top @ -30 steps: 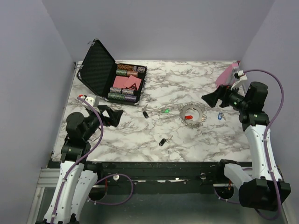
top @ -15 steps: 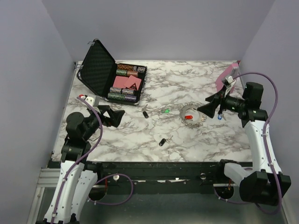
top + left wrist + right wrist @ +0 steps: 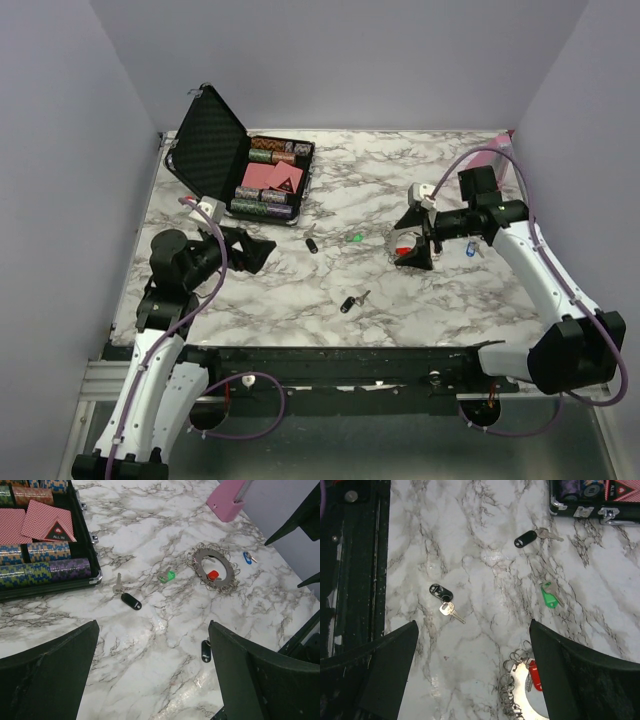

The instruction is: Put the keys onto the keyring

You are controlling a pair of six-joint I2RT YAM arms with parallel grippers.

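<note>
the right fingers (image 3: 395, 665) hung wide and empty over the keyring (image 3: 196, 566) and its red key (image 3: 213, 575). the left fingers (image 3: 55, 665), also wide and empty, sat well apart from the keyring.

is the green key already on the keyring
No, the green key lies by itself, clear of the keyring and not touching its chain loop.

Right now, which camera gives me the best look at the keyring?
The left wrist view: the whole keyring lies unobstructed there, with the red key inside its loop. In the top external view the right gripper hangs over it and hides most of it. The right wrist view catches only part, cut off at the bottom edge.
</note>
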